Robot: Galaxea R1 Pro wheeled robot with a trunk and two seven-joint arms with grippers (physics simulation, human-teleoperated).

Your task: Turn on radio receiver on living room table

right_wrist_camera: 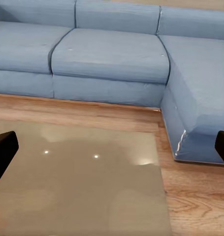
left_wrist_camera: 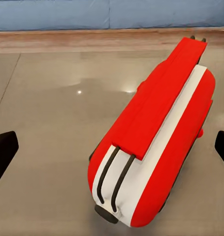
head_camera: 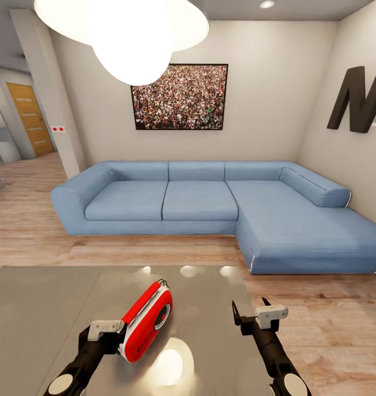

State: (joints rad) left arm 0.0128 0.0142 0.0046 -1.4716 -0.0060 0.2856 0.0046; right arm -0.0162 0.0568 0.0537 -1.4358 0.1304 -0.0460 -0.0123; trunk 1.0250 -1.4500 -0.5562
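Closest to the camera are the two arms, low over the table (head_camera: pixel 39 297). Going left to right: the left gripper (head_camera: pixel 106 330) sits right at the near end of the radio receiver (head_camera: pixel 148 322), fingers spread wide with nothing between them (from the left wrist camera the dark fingertips (left_wrist_camera: pixel 3 152) sit at either edge with the radio (left_wrist_camera: pixel 156 132) between and just ahead of them). That red and white radio stands upright on the glossy grey top, near the front edge and about mid-table, its round dial (head_camera: pixel 162 315) facing right. Over to the right, the right gripper (head_camera: pixel 252 314) hangs above bare tabletop, well apart from the radio, also open and empty. Beyond the table is wood floor (head_camera: pixel 320 330), then the blue L-shaped sofa (head_camera: pixel 210 201) against the far wall, with the framed crowd picture (head_camera: pixel 180 97) above it and a big dark letter N (head_camera: pixel 357 99) on the right wall.
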